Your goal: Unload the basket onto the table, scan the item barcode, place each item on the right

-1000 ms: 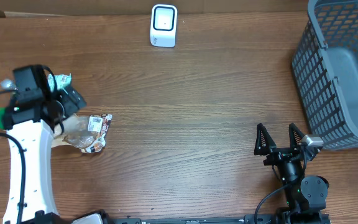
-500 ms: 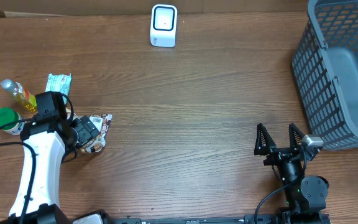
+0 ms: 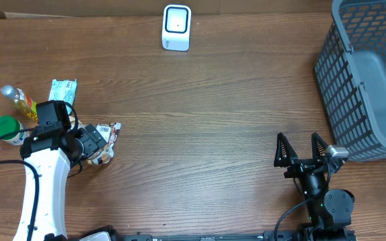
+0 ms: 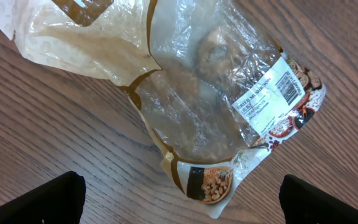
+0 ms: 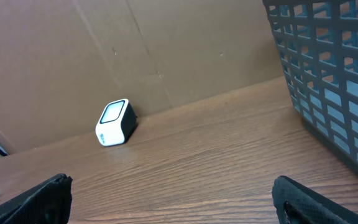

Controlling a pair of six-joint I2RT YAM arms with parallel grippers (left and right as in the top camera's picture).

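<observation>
The item is a clear and tan snack bag (image 4: 191, 93) lying flat on the wood, and its white barcode label (image 4: 272, 93) faces up. From overhead the bag (image 3: 107, 139) sits at the left of the table. My left gripper (image 3: 91, 144) hovers over it, open, and both black fingertips (image 4: 48, 199) stand wide of the bag's lower corner without touching it. The white scanner (image 3: 176, 27) stands at the back centre, also seen in the right wrist view as a scanner (image 5: 115, 122). My right gripper (image 3: 298, 144) rests open near the front right, with nothing between its fingers (image 5: 328, 202).
A grey mesh basket (image 3: 364, 80) fills the right edge, close beside the right arm. A green packet (image 3: 63, 89), a yellow bottle (image 3: 19, 99) and a green-capped container (image 3: 7, 127) lie at the far left behind the left arm.
The left arm has swung from the back left toward the front and settled its open gripper over the snack bag. The right arm has not moved.
</observation>
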